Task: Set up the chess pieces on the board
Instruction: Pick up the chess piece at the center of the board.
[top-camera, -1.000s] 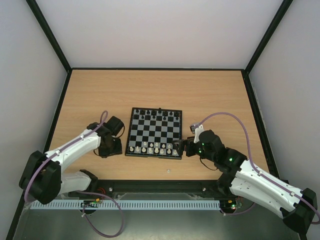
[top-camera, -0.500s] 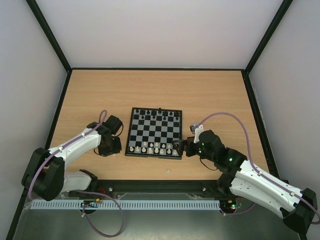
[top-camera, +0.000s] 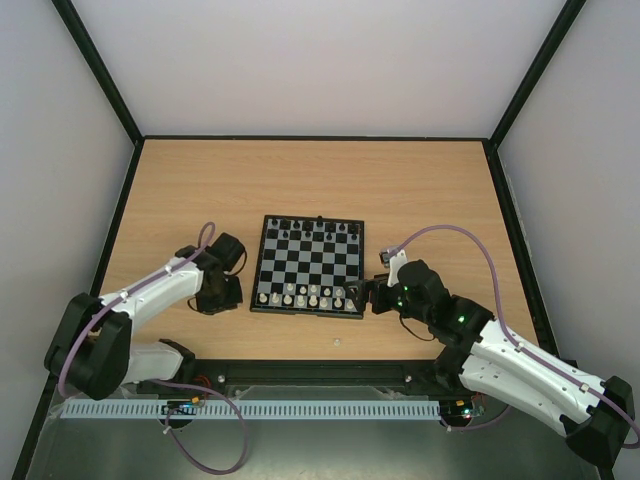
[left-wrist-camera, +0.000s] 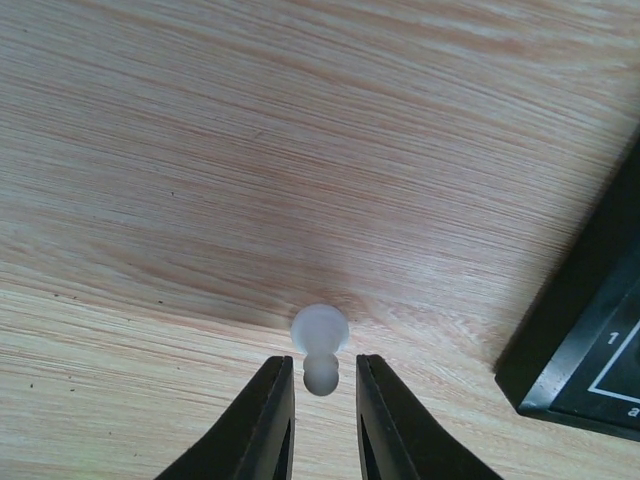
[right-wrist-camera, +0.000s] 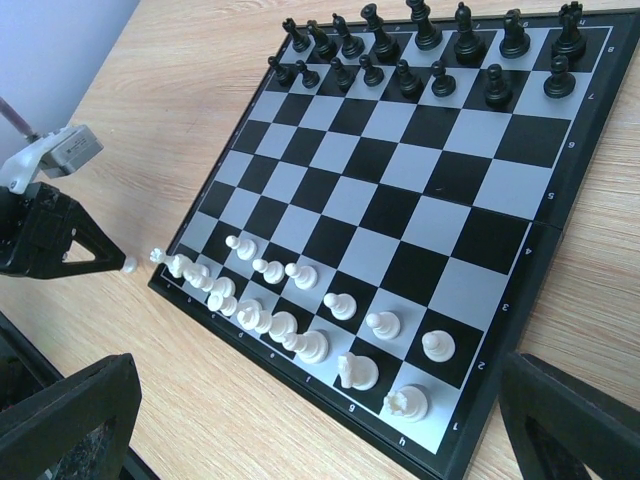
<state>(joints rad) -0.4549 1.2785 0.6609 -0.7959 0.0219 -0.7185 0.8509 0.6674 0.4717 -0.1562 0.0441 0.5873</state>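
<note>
Pale wooden tabletop (top-camera: 320, 185), closed in by white walls (top-camera: 320, 60) with black edges. From the near edge, a left arm (top-camera: 150, 290) and a right arm (top-camera: 510, 365), both white and black, reaching in on either side of the board (top-camera: 312, 262). Lies flat in the middle of the tabletop, a little toward the near side, with a thin black frame around chequered squares.

Low over the bare wood, just beside the near left corner of the board, the left claw (left-wrist-camera: 322, 362). Corner marked "1" and "a". Only narrowly apart, the two fingers (left-wrist-camera: 268, 420), with a thin strip of wood showing on each side of what lies between them; no touching to be seen.

At the near right corner of the board, the right claw (right-wrist-camera: 315, 375), looking across the squares. Spread wide, holding nothing.

In the two far rows, black chess pieces (right-wrist-camera: 430, 50), upright. In the two near rows, white chess pieces (right-wrist-camera: 300, 320), upright, crowded closely at the left end of the nearest row and more evenly spaced toward the right.

Off the board, one white pawn (left-wrist-camera: 320, 340), standing upright on the tabletop. Round base down on the wood, small head between the two fingertips.

Near the front edge of the tabletop, a tiny pale thing (top-camera: 337, 342), too small to name.
</note>
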